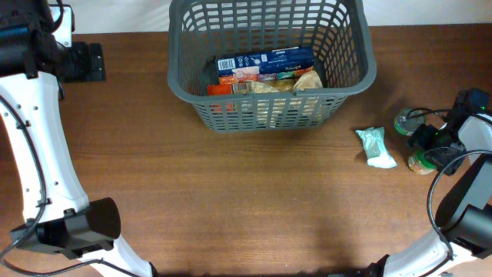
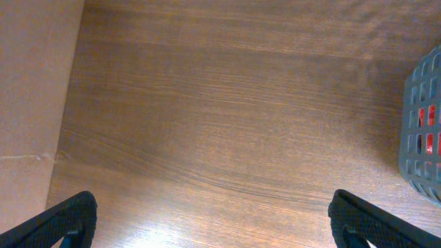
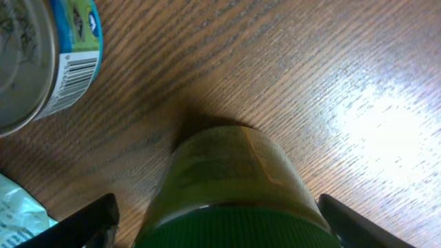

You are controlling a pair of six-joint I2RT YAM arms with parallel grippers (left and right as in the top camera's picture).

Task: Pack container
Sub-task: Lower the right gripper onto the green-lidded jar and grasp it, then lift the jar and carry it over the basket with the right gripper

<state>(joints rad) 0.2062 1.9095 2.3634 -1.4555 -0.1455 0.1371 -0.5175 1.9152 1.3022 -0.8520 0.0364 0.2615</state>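
The container (image 1: 178, 77) is a dark grey slotted basket at the back centre of the table, with boxes and packets lying inside; a corner of the container (image 2: 422, 124) also shows in the left wrist view. My right gripper (image 1: 434, 146) is at the far right, open, straddling a green-lidded jar (image 3: 227, 179). The right gripper (image 3: 217, 224) has a gap between its left finger (image 3: 93, 217) and the jar, while the right finger stands close beside it. My left gripper (image 1: 77, 61) hovers open at the back left over bare wood, and between the left gripper (image 2: 213, 220) fingers there is nothing.
A small metal can (image 1: 405, 121) with a blue-green label stands just behind the jar (image 1: 421, 163); the can (image 3: 41, 55) sits at the upper left in the right wrist view. A pale green pouch (image 1: 376, 146) lies left of the jar.
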